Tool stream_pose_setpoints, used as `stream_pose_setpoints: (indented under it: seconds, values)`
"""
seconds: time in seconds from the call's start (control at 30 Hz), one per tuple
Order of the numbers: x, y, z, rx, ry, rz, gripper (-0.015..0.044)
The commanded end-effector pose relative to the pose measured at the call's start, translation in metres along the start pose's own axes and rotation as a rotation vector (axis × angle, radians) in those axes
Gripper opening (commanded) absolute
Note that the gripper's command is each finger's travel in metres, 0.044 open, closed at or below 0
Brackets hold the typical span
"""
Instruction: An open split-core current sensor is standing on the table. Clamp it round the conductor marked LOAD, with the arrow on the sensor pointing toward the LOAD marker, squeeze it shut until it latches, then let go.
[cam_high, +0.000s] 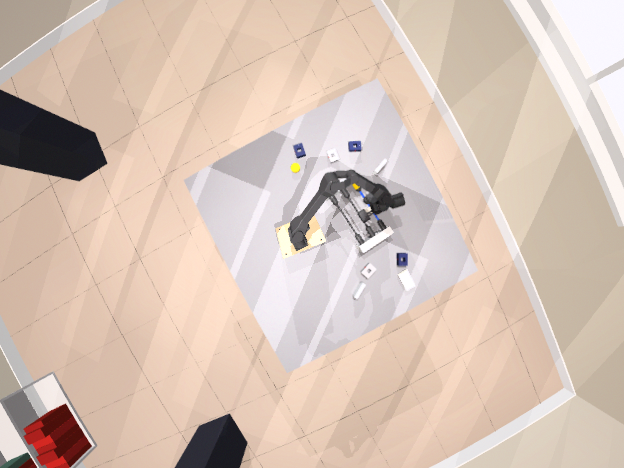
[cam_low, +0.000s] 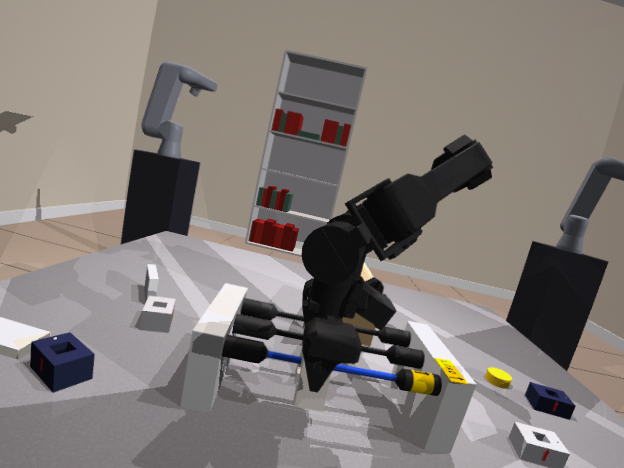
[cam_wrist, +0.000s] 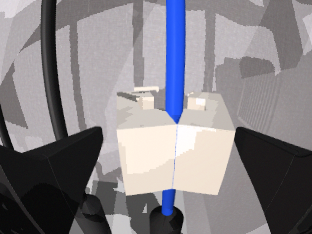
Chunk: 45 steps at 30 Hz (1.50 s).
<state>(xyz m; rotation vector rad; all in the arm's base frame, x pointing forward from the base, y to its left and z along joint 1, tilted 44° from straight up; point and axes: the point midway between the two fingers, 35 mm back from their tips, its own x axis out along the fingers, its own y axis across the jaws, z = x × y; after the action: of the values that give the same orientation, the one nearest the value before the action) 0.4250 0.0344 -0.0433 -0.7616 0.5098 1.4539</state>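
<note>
The cream split-core sensor (cam_wrist: 147, 160) (cam_low: 309, 397) is around the blue conductor (cam_wrist: 175, 55) (cam_low: 370, 373). In the wrist view its two halves meet along a seam, with the conductor passing through; whether the latch is engaged cannot be told. The LOAD marker (cam_low: 452, 371) is yellow, on top of the right-hand post in the exterior view, beside the blue conductor's yellow-banded end. My gripper (cam_wrist: 170, 134) is open, one finger on each side of the sensor with a gap at the left side only. In the exterior view a finger covers much of the sensor, and its arrow is hidden.
Two black conductors run beside the blue one; one (cam_wrist: 48, 65) is close to the left finger. White posts (cam_low: 198, 375) (cam_low: 448, 418) hold the conductor ends. A navy block (cam_low: 75, 370) (cam_high: 402, 259), a white block (cam_low: 158, 321) (cam_high: 368, 271) and a yellow disc (cam_low: 497, 376) (cam_high: 295, 167) stand around.
</note>
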Motion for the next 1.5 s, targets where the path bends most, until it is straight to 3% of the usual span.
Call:
stream_pose_setpoints:
  seconds: [0.0,0.73,1.47]
  values:
    - [0.004,0.0,0.0,0.008,-0.005,-0.001,0.044]
    - [0.032,0.0,0.001,0.008,-0.006,-0.001,0.044]
    - [0.028,-0.002,0.0,-0.001,0.0,-0.007,0.0293]
